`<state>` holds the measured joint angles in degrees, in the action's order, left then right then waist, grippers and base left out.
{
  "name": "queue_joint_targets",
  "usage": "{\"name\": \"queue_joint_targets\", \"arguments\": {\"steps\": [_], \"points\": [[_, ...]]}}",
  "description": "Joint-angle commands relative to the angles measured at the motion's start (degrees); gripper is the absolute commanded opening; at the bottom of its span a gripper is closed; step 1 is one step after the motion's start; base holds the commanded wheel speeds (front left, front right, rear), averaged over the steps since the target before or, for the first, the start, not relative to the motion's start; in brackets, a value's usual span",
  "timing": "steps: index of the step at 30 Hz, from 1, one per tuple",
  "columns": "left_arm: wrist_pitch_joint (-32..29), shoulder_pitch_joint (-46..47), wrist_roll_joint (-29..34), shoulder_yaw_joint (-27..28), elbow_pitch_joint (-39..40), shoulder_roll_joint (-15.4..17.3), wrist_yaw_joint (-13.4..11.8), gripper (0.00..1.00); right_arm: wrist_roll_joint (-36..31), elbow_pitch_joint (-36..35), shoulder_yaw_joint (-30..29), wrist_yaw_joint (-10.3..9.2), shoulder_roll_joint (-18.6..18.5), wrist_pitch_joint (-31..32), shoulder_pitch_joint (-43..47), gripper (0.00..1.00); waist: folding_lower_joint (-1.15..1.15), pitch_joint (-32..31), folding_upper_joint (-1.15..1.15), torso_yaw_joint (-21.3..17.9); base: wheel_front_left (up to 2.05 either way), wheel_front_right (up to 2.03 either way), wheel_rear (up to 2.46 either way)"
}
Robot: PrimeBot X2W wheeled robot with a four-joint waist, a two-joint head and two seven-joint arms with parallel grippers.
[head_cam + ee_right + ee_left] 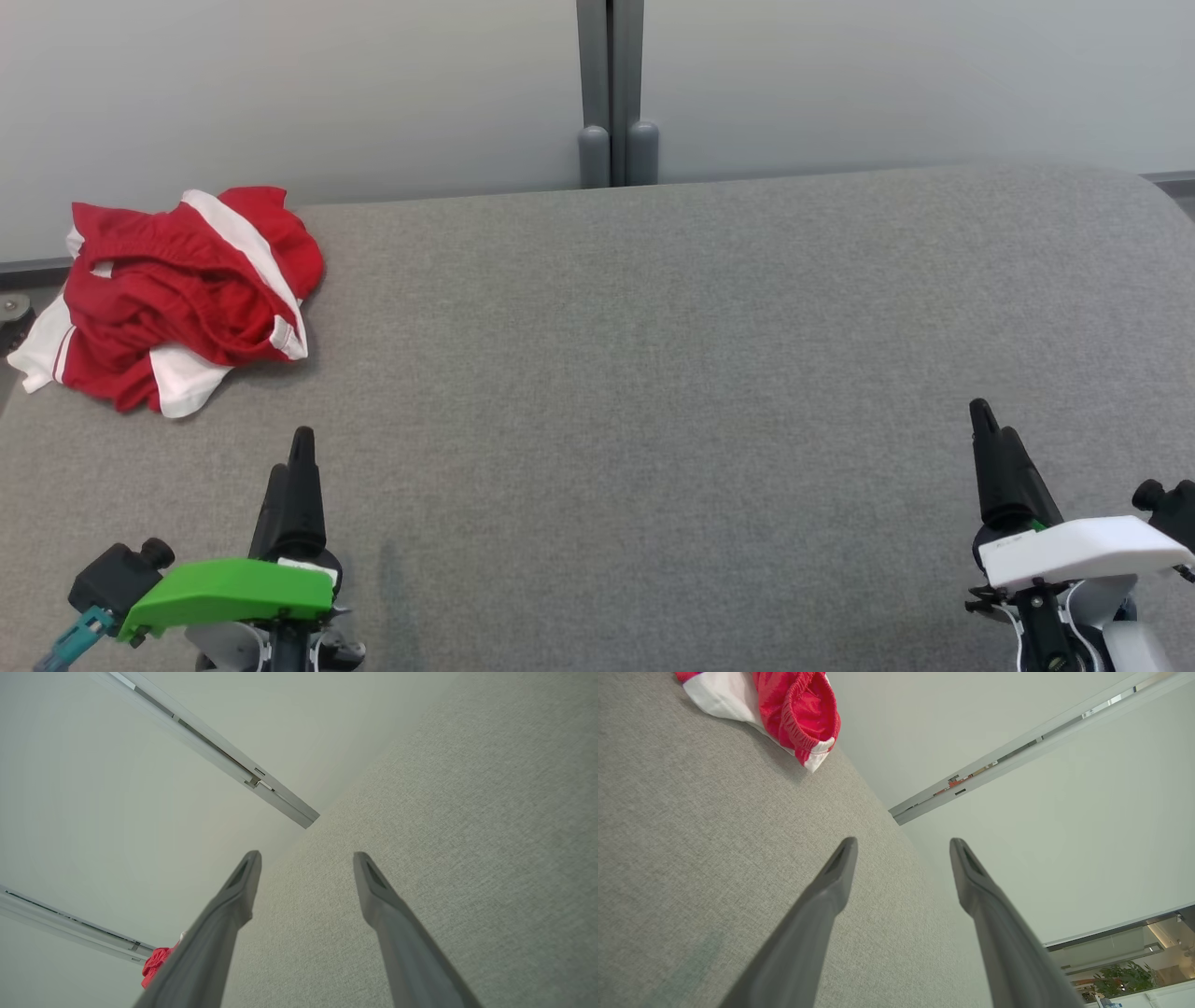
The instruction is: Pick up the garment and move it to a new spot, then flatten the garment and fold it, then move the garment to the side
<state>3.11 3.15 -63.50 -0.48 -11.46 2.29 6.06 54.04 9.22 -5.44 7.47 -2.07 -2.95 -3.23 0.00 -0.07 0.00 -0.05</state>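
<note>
A grey woven table (pixel 653 373) stretches ahead of both grippers, and the stretch between them and the far edge is plain cloth. Beyond that far edge stand pale wall panels (pixel 280 84) joined by a grey post (pixel 611 93), which is ahead of the gap between the two grippers, nearer the left one's side. In the left wrist view a strip of room shows past the panels, with a green plant (pixel 1125 977) in it.

The left gripper (pixel 291 457) sits low over the near part of the table, with a green cover (pixel 229 593) on its wrist. Its two dark fingers stand spread apart and hold nothing. The right gripper (pixel 980 415) is well off to the other side and carries a white cover (pixel 1083 551). Its fingers are likewise parted and empty, with grey cloth showing between them in its own wrist view.

The garment (pixel 177 299) lies ahead of the left gripper and a little to its left, near it but not touching. It is far across from the right gripper, whose wrist view catches a small red scrap of it past the left finger. It sits at the table's far left corner, reaching the edge; whether it hangs over cannot be told.

It is a crumpled heap of glossy red fabric with white panels and narrow white stripes. Folds are piled over one another, and a white corner sticks out toward the left gripper. The left wrist view shows a gathered, elastic-looking red hem with white trim on the side nearest the wall.
</note>
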Motion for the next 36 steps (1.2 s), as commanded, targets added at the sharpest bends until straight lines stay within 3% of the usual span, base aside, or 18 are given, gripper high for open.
{"name": "queue_joint_targets", "arguments": {"steps": [1,7,16,36], "points": [[0.6,1.2,2.8,-0.4,1.0,0.4,-0.1,1.00,-3.7,-1.4,0.6,0.01,-0.4,-0.7,-0.1,1.00,0.00,0.0,0.00,0.0,0.00,0.00,0.00],[1.8,0.5,9.4,-1.1,1.1,0.4,-0.5,1.00,-11.8,-2.0,1.7,0.02,-0.5,-1.9,0.5,1.00,0.00,-0.1,0.00,0.0,0.00,0.00,0.00],[3.3,-0.6,18.6,-1.6,0.5,0.5,-0.8,1.00,-19.0,-1.5,2.2,0.02,-0.5,-3.4,0.9,1.00,0.00,-0.1,0.00,0.0,0.00,0.00,0.00],[6.4,-1.9,30.3,-3.0,-2.3,0.6,-0.6,1.00,-32.7,0.0,3.3,0.03,-0.7,-6.6,1.4,1.00,0.00,0.1,0.00,-0.3,0.00,0.00,0.00]]}}
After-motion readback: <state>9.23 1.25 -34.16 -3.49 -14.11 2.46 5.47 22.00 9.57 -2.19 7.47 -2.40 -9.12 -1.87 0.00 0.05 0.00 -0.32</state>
